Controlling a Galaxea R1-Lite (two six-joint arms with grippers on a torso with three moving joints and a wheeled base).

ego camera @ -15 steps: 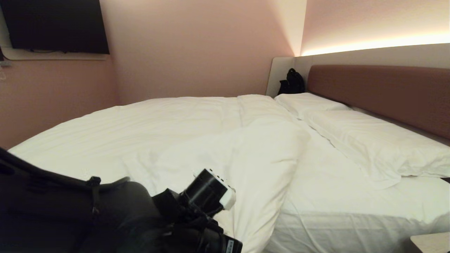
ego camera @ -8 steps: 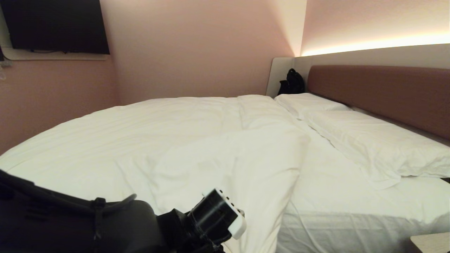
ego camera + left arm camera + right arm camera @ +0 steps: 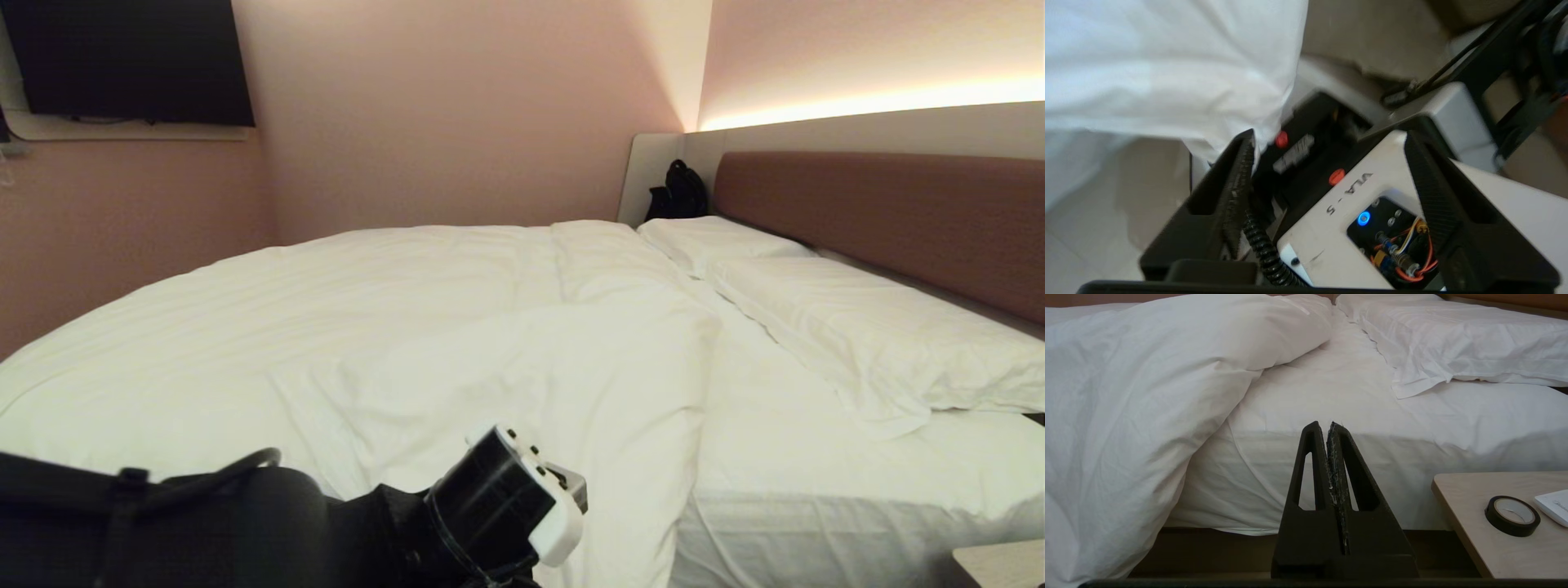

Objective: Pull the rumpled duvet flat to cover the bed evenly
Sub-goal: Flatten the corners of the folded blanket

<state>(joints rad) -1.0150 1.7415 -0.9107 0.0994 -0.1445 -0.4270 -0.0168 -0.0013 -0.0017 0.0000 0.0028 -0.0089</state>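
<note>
Most of the duvet (image 3: 457, 327) lies on the bed (image 3: 857, 523), its near corner hanging over the side. We judge it soft, bulky, light; pinch the hem. Left gripper (image 3: 1331, 179) spread wide, empty; right gripper (image 3: 1329, 428) closed, empty.

Prob. hotel bedrm: double bed (image 3: 816, 506), padded headboard (image 3: 882, 220) (backlit), wall TV (image 3: 131, 61)
</note>
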